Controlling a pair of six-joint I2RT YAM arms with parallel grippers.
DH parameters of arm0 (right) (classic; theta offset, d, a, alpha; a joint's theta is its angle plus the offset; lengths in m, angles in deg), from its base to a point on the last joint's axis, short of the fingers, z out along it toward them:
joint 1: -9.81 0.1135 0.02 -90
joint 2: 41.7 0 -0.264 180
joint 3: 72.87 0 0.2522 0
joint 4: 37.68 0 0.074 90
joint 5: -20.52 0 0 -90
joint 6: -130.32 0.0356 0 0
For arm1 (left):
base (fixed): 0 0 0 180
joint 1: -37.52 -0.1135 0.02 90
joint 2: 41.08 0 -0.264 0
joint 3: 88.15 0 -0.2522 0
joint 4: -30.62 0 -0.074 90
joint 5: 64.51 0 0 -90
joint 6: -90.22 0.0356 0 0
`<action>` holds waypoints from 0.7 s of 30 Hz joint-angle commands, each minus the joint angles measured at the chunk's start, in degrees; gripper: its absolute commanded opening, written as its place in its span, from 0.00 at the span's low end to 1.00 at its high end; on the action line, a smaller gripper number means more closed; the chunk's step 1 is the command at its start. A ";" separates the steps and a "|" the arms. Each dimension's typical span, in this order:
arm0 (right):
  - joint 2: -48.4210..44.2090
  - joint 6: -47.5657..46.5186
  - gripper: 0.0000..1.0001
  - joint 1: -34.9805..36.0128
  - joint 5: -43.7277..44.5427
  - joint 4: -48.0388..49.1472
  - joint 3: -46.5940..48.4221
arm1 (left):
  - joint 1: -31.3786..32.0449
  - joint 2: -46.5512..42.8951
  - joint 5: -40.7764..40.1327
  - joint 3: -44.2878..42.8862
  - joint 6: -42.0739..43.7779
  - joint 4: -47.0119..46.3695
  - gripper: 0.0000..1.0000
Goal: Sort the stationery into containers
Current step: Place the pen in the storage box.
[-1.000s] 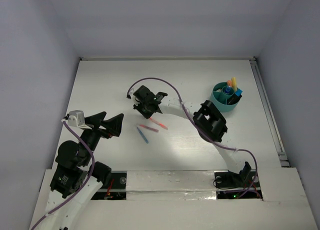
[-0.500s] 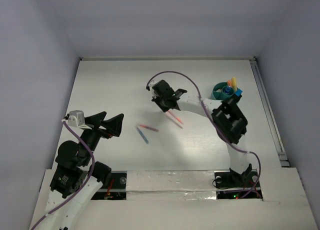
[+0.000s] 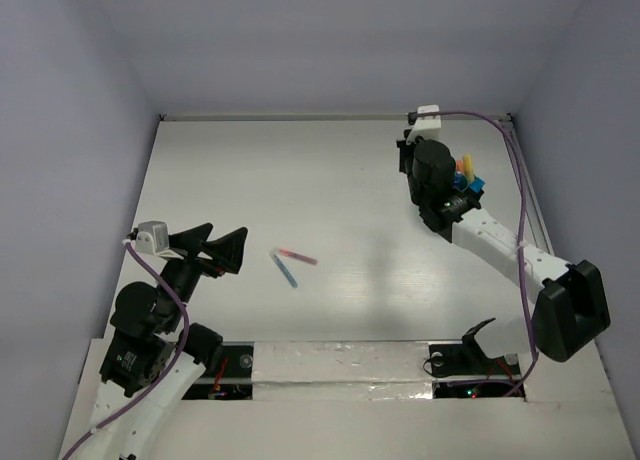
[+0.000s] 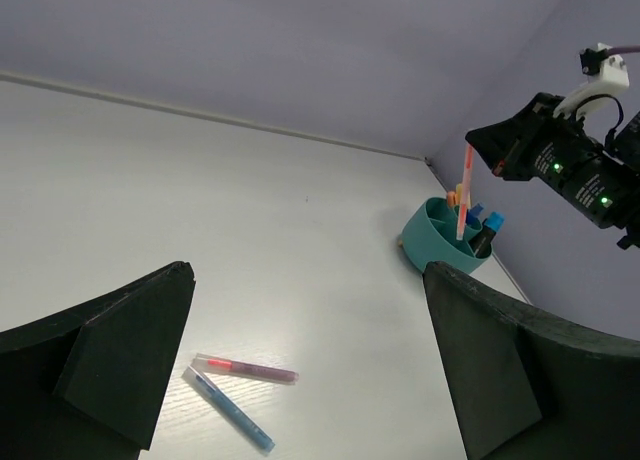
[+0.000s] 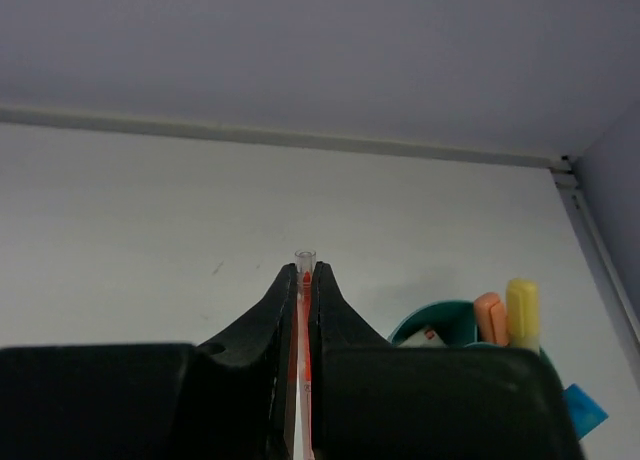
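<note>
Teal cup [image 4: 445,242]: one, far right of the table [image 3: 220,170]; orange, yellow and blue tops [image 5: 521,302] poking out.
Red pen [image 5: 303,310]: one, upright, over or beside the cup, cannot tell which.
Right end effector [image 5: 304,270]: clamped on that pen.
Left end effector [image 3: 225,238]: fingers wide apart, near left.
Loose on table: two, dark-red pen [image 3: 297,257] and blue pen [image 3: 286,270], just beside each other.
</note>
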 commanded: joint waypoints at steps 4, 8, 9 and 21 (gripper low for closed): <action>0.29 -2.94 0.00 -6.98 6.46 22.15 -8.38 | -0.18 -1.13 0.62 -1.15 0.15 -2.34 0.99; 0.91 -5.40 0.00 -9.79 5.94 28.48 -11.20 | -0.18 -1.04 0.54 -1.15 0.15 -2.34 0.99; 1.09 -6.36 0.00 -9.80 4.63 29.44 -11.21 | -0.18 -1.04 0.62 -1.15 0.24 -2.34 0.99; 6.27 -8.57 0.00 -10.94 3.91 36.46 -15.59 | -0.18 -0.87 0.80 -1.24 0.24 -2.42 0.99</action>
